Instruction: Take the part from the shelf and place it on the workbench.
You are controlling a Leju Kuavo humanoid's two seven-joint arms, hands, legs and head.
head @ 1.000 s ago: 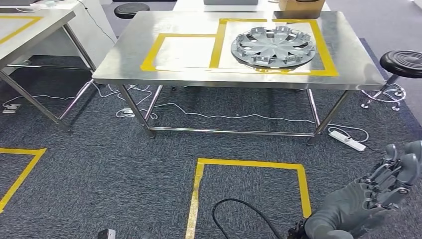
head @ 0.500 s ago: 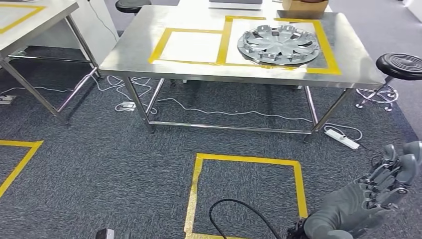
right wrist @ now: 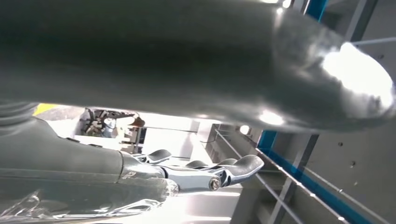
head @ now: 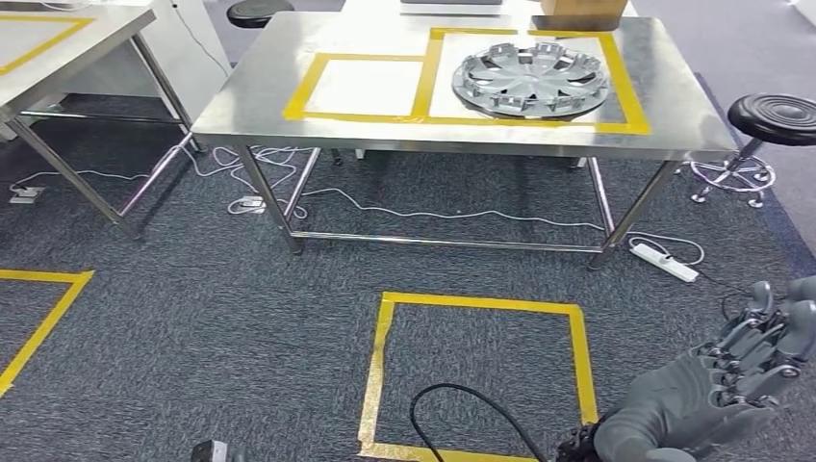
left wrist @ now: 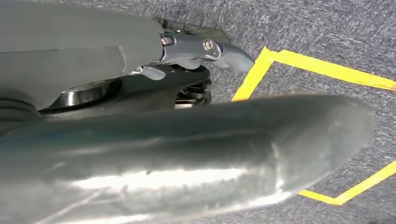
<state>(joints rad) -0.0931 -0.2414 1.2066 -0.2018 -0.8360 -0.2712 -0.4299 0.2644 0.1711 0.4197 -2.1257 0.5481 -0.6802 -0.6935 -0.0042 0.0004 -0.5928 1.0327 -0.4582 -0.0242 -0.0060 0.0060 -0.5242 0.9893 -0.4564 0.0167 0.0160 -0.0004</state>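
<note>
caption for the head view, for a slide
Hubcap lies in a taped yellow rectangle on the steel workbench; right hand hangs low, holding nothing.

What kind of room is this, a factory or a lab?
Probably a workshop-style test lab: a steel workbench marked with yellow tape holds a wheel cover, a taped square marks the carpet, and cables trail underneath.

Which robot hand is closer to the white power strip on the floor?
Right. The right robot hand hangs low just short of the power strip. The left robot hand hangs over the yellow floor tape, farther off.
</note>
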